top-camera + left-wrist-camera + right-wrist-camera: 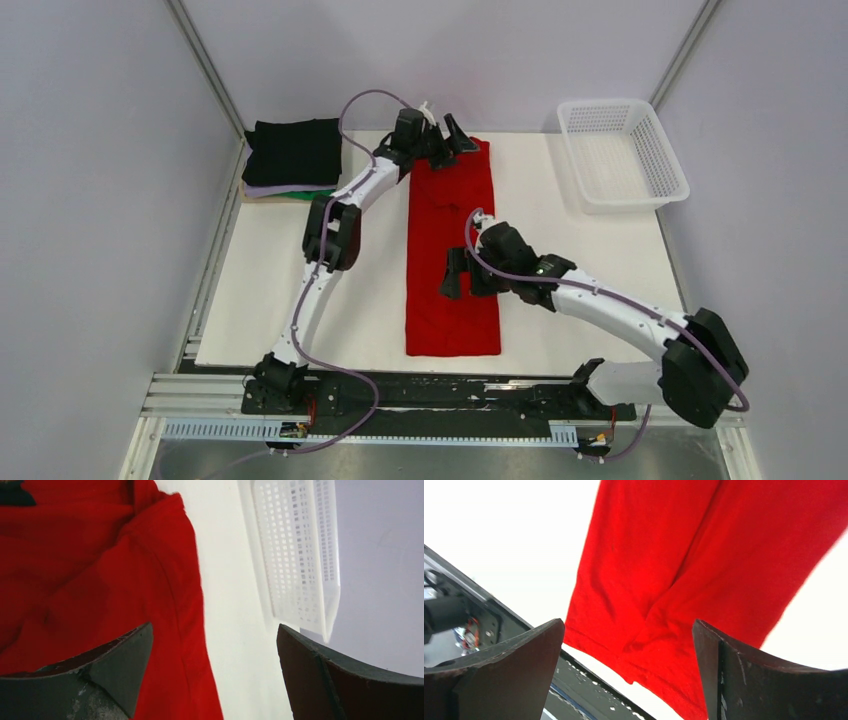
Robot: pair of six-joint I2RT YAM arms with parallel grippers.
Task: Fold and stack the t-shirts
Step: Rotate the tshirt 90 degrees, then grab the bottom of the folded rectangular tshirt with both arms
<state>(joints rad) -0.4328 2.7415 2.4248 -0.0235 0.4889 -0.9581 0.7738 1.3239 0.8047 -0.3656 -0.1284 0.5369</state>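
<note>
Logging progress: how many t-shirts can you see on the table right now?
4. The red shirt lies as a long strip, centre. Stacked far left: black shirt on top, lilac shirt and green shirt edges beneath. More may be hidden inside.

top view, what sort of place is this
Probably a lab robot cell: plain grey walls box in a white table, left arm and right arm bolted to a rail, a red t-shirt laid flat.
</note>
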